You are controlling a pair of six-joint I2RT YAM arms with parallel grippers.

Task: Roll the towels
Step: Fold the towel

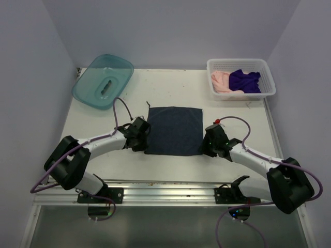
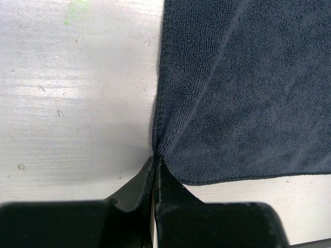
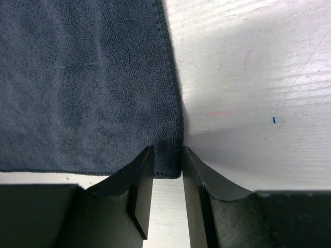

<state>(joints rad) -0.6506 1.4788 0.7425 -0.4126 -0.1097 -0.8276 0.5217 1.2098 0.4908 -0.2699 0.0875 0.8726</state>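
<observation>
A dark slate-blue towel (image 1: 174, 130) lies flat in the middle of the table. My left gripper (image 1: 144, 135) is shut on the towel's left edge near its near-left corner; in the left wrist view the cloth (image 2: 243, 93) puckers into the closed gripper (image 2: 156, 158). My right gripper (image 1: 206, 146) is open, its jaws straddling the towel's near-right corner (image 3: 168, 168) in the right wrist view, not pinching it. The purple towel (image 1: 244, 81) and the pale pink towel (image 1: 221, 81) lie crumpled in the white basket (image 1: 267, 77).
A teal plastic tub (image 1: 103, 81) stands tilted at the back left of the table. The white basket sits at the back right. A metal rail (image 1: 165, 187) runs along the near edge by the arm bases.
</observation>
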